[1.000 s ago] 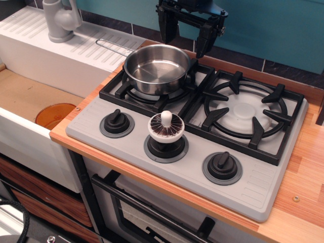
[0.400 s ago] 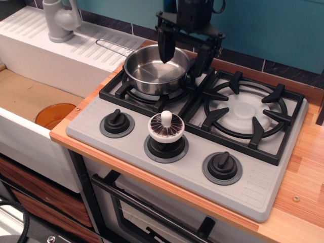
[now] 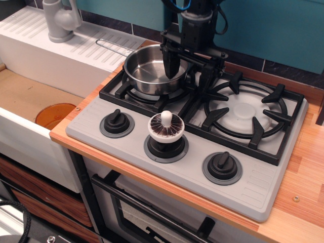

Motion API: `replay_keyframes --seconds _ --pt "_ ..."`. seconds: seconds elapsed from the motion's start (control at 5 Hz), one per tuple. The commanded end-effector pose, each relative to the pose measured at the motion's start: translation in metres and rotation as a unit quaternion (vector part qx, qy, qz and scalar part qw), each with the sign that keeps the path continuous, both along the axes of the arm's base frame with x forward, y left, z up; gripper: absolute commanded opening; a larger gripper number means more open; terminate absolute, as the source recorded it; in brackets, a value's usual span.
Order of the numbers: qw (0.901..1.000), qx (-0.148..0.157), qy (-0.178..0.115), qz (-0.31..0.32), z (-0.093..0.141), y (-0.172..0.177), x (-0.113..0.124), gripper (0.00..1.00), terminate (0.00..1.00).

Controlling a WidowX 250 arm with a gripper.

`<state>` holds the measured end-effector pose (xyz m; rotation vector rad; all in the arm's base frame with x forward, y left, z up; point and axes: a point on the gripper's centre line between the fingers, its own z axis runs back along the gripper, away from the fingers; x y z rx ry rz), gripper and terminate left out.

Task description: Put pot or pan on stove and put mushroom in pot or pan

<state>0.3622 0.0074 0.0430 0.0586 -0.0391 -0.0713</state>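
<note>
The shiny steel pan (image 3: 149, 71) sits on the left burner of the grey stove (image 3: 253, 177), its wire handle (image 3: 114, 47) pointing back left over the white drainboard. The mushroom (image 3: 165, 125) rests cap-down, stem up, on the middle black knob. My gripper (image 3: 188, 69) is open and straddles the pan's right rim: the left finger (image 3: 170, 63) hangs inside the pan, the right finger (image 3: 208, 76) is outside, over the grate between the burners. It holds nothing.
The right burner (image 3: 245, 112) has nothing on it. Black knobs stand at front left (image 3: 117, 123) and front right (image 3: 222, 165). A white sink unit with a grey faucet (image 3: 59, 20) lies at the left, with an orange disc (image 3: 54, 114) in the basin. A teal wall stands behind.
My gripper has come almost straight down, and now its fingers sit on either side of the pan's right rim. Pan and mushroom have not moved.
</note>
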Motion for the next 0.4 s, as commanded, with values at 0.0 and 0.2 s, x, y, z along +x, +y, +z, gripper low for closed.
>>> replay_keyframes --seconds 0.0,0.2 --pt "0.9997 0.012 -0.003 0.02 0.0171 -0.0058 0.0046 0.0 0.0" --pt "0.9995 0.001 0.029 0.014 0.0236 -0.0099 0.0049 0.0 0.0"
